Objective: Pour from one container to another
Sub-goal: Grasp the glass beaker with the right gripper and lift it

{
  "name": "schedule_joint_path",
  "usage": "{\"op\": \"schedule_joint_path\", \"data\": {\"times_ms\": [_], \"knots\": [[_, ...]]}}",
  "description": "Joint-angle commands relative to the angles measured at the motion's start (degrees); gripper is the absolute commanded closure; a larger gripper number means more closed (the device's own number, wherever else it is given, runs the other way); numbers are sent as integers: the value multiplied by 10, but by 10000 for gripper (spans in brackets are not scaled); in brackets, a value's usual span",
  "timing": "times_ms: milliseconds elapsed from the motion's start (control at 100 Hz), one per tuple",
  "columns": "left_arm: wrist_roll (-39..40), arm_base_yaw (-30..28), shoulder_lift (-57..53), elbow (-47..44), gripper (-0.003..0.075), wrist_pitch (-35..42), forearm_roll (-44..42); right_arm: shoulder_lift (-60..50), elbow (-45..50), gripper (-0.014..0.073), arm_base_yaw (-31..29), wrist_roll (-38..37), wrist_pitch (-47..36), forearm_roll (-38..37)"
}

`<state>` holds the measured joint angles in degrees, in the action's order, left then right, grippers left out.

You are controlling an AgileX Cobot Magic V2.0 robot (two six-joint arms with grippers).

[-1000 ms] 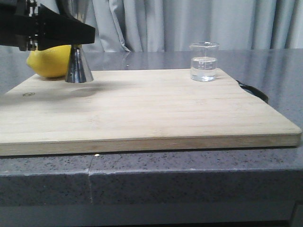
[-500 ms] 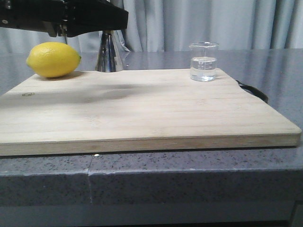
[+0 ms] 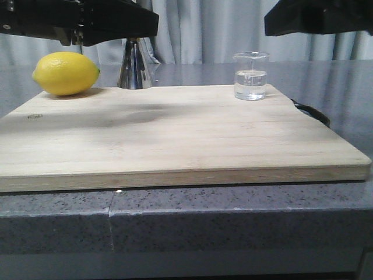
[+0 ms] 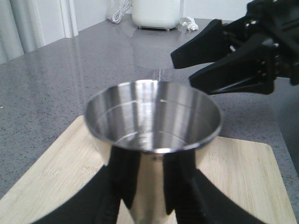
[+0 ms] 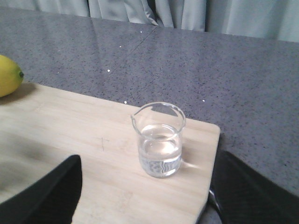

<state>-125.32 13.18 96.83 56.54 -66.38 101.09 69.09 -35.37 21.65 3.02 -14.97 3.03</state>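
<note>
Steel jigger (image 4: 153, 140) gripped by left fingers (image 4: 124, 179); right fingers (image 5: 46, 191) spread wide above beaker (image 5: 159, 139).

Glass beaker (image 3: 251, 76): small, clear, flared rim with pouring lip, white printed marks, more than half full of clear liquid. Upright, right of centre in upper half of front view, on far right corner of a wooden board. In right wrist view (image 5: 159, 139) it sits centre frame, lip toward upper left.

Steel jigger (image 3: 134, 64): shiny, conical lower half visible, upright, upper left of front view, top hidden. Left wrist view (image 4: 153, 140): open cup, looks empty, centre frame.
</note>
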Motion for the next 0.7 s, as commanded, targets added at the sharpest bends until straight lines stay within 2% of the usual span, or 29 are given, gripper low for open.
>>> {"op": "schedule_joint_path", "data": {"times_ms": [0, 160, 550, 690], "knots": [[0, 5, -20, 17, 532, -65, 43, 34, -14, 64, 0, 2, -113, 1], [0, 5, -20, 17, 532, -65, 43, 112, -14, 64, 0, -30, -220, 0], [0, 5, -20, 17, 532, -65, 43, 246, -14, 64, -2, -30, -433, 0], [0, 5, -20, 17, 532, -65, 43, 278, -24, 64, -2, -30, -465, 0]]}}
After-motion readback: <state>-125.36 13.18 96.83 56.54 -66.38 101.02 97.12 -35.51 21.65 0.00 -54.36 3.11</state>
